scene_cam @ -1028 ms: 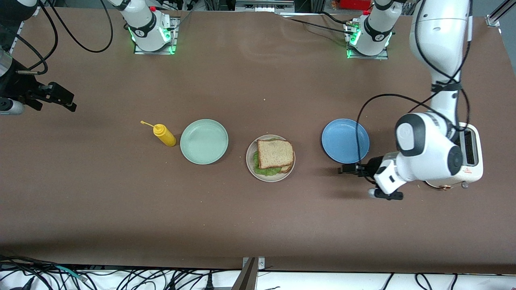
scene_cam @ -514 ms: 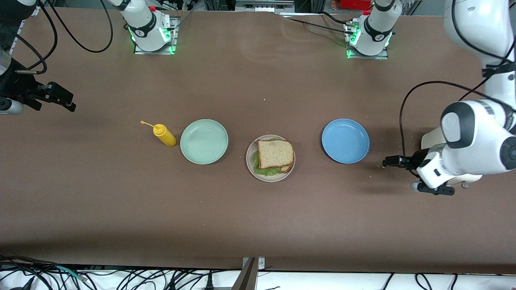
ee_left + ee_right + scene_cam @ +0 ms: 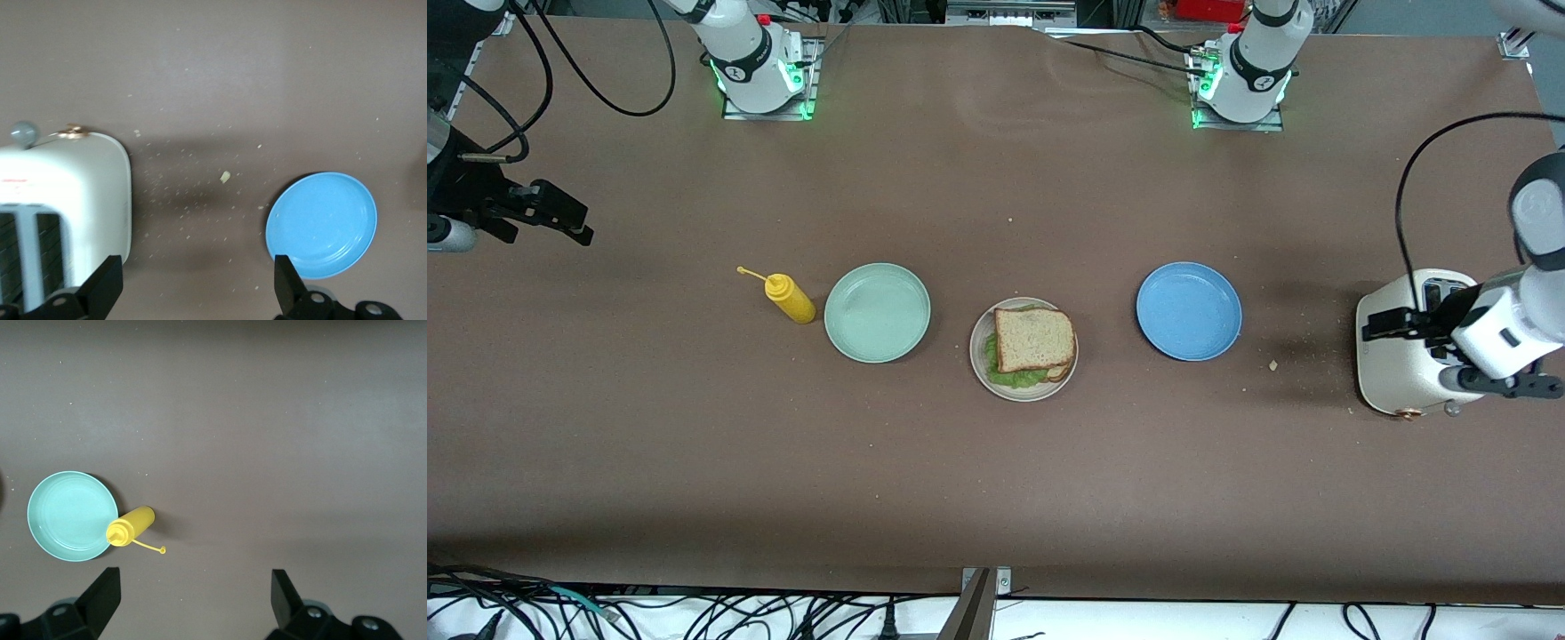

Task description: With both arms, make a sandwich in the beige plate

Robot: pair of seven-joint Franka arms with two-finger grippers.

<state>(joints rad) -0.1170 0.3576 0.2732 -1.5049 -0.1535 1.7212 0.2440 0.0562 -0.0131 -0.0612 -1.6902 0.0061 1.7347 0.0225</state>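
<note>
The sandwich (image 3: 1032, 347) sits finished on the beige plate (image 3: 978, 357), so the left gripper (image 3: 1392, 324) over the toaster (image 3: 1400, 378) and the right gripper (image 3: 560, 218) at the right arm's end hang with fingers spread, grasping nothing.

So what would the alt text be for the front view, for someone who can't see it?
A finished sandwich, bread over green lettuce, sits on a beige plate mid-table, between an empty green plate and an empty blue plate. A yellow squeeze bottle lies beside the green plate. The left gripper is open over a cream toaster; the right gripper, also open, waits at the table's edge.
</note>
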